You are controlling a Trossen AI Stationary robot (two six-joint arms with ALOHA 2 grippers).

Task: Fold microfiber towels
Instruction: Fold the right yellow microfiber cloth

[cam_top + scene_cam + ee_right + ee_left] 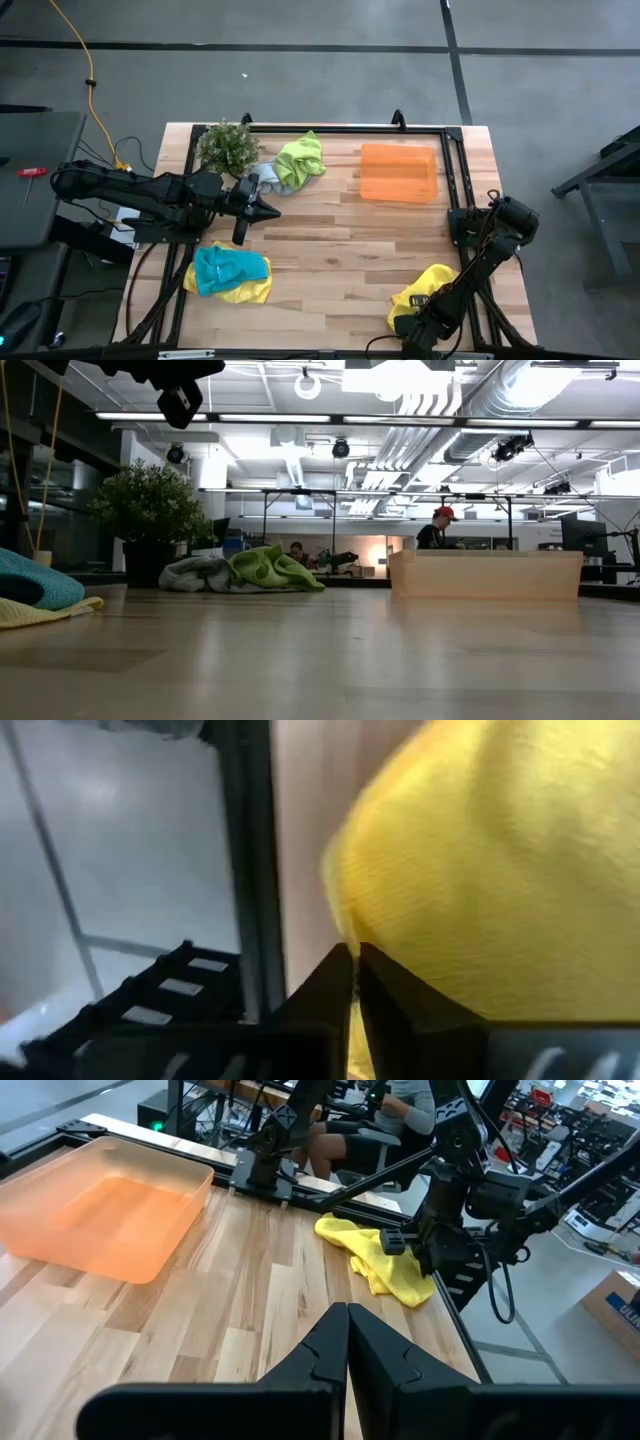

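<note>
From above, the right tool sat low at the near right corner of the table, down on a crumpled yellow towel lying there. Its own wrist view filled with that yellow cloth and showed the two dark fingers pressed together; whether any fabric was pinched between the tips could not be told. The left wrist view gave the same corner from across the table: the yellow towel spilling toward the table edge with the right arm standing over it.

The left tool hovered above the left half of the table, its fingers closed on nothing.

Only the high view showed the whole layout: a teal towel lying on a second yellow towel near the left front, a lime green towel touching a pale grey-blue towel at the far side beside the plant, and the orange tray far right. The low view showed the room behind, with a seated person in a red cap, and the green towel draped against the grey one.
</note>
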